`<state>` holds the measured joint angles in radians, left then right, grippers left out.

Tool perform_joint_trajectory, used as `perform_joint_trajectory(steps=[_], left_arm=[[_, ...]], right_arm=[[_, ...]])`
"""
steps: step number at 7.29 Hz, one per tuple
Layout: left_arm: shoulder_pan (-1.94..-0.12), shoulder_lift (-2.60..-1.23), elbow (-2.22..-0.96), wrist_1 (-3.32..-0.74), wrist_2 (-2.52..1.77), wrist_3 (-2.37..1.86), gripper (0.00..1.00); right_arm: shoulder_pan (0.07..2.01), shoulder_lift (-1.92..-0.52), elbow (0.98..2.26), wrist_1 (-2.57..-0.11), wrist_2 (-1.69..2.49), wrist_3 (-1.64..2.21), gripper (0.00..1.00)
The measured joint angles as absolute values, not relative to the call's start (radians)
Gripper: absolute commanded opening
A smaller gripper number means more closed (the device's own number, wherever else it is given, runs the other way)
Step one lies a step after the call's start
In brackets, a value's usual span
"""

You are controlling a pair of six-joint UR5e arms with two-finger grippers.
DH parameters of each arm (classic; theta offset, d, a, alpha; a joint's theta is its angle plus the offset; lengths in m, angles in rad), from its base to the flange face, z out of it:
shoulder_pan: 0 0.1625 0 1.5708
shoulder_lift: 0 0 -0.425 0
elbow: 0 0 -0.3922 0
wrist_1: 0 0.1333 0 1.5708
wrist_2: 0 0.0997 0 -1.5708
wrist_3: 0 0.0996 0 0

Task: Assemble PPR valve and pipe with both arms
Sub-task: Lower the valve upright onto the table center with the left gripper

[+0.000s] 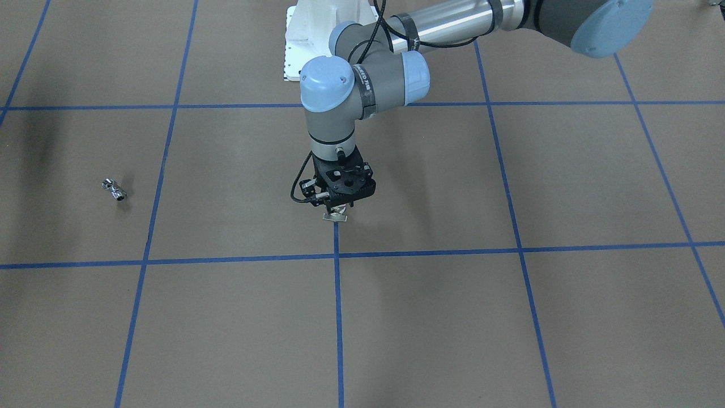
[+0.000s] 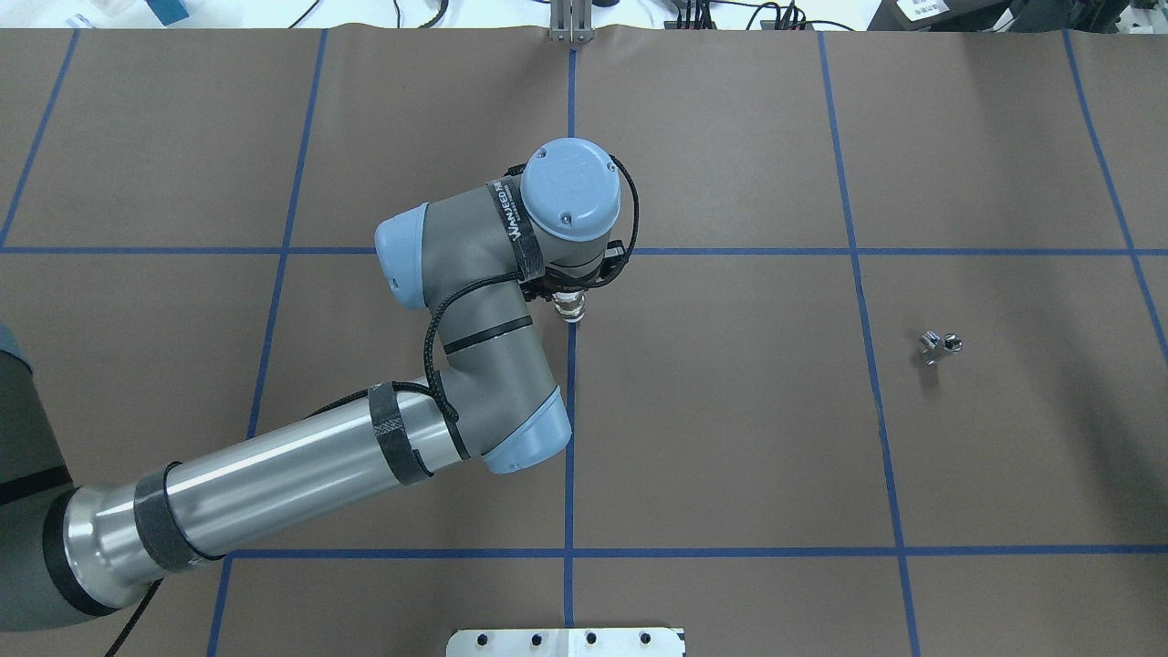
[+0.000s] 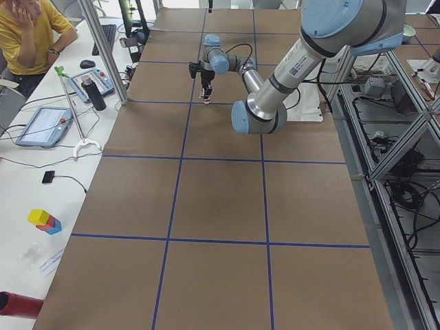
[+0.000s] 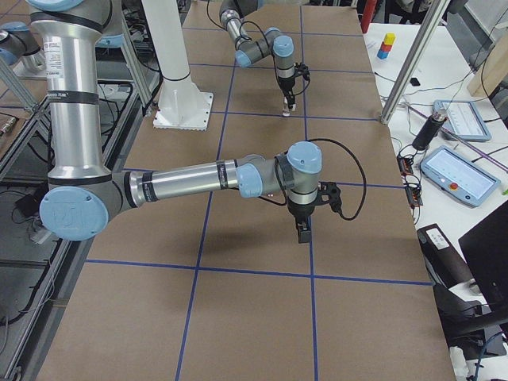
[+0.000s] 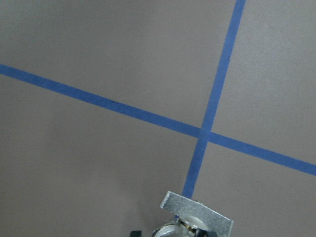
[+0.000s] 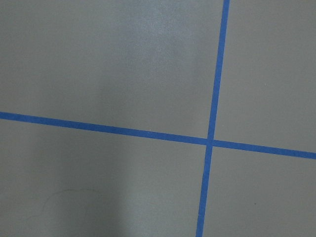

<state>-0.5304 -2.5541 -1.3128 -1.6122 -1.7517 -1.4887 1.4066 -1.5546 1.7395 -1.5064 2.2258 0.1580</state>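
My left gripper (image 1: 338, 208) points straight down near the table's middle and is shut on the PPR valve (image 1: 335, 215). Its pale tab sticks out below the fingers. The tab also shows at the bottom of the left wrist view (image 5: 197, 215). In the overhead view the wrist hides all but the valve's end (image 2: 570, 313). I cannot tell whether the valve touches the table. The chrome pipe (image 1: 114, 190) lies alone on my right half of the table (image 2: 940, 347), far from both grippers. My right gripper (image 4: 302, 236) hangs above the table and shows only in the exterior right view and at the top edge of the left view. I cannot tell if it is open.
The white bolted pedestal (image 2: 566, 641) stands at my edge of the table, behind the left arm (image 1: 362, 85). Blue tape lines (image 6: 212, 140) divide the brown table into squares. Benches with tablets (image 4: 460, 175) and a seated person (image 3: 27, 34) lie beyond the far edge.
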Motion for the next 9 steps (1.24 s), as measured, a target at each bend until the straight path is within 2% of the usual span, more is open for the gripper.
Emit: perform_joint_trajectory(steps=[3,7,8,9], left_arm=[[-0.521,-2.554,-1.312,-1.614,-1.752,-1.482,0.46],[-0.513,-2.553,-1.312,-1.614,-1.752,-1.478,0.72],[-0.512,-2.553,-1.312,-1.614,-1.752,-1.469,0.81],[-0.512,-2.553,-1.312,-1.615,-1.752,-1.454,1.00]], right_arm=[[1.405,-1.555,1.740,-1.506,2.226,0.158,1.00],[1.404,-1.555,1.740,-1.506,2.226,0.158,1.00],[1.404,-1.555,1.740,-1.506,2.226,0.158,1.00],[1.404,-1.555,1.740,-1.506,2.226,0.158,1.00]])
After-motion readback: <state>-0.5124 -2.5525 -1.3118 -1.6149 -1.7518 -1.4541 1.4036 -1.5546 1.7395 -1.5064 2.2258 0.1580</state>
